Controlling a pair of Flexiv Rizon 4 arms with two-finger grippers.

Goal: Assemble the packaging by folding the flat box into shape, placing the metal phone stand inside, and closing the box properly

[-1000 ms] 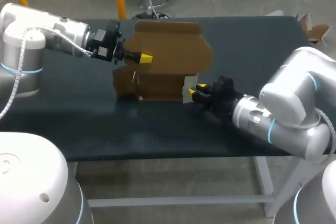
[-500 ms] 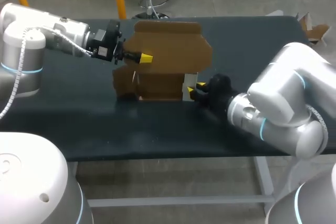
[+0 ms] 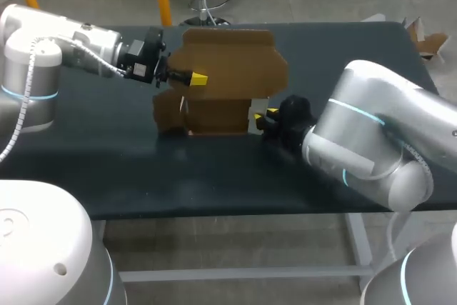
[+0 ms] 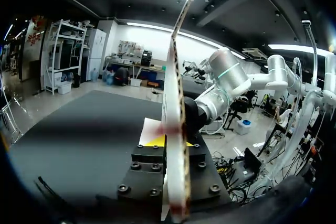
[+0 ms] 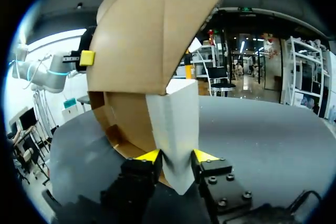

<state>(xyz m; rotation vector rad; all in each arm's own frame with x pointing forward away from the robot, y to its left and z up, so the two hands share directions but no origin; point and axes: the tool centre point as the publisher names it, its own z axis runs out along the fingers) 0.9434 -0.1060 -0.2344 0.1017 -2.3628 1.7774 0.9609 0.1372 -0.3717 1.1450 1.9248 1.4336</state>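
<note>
Your box [image 3: 228,69] stands half-folded near the middle of the table [image 3: 343,55], its brown panels rising toward the far edge. Your left gripper [image 3: 196,78] is closed on the upright panel's left edge, the cardboard pinched edge-on between its fingers. Your right gripper [image 5: 177,157] is part open around the white flap [image 5: 173,124] at the box's lower right corner, one yellow tip on each side

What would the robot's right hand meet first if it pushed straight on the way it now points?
The right hand is part open around the white cardboard flap; straight on, it would likely run into the brown cardboard box just behind that flap.
</note>
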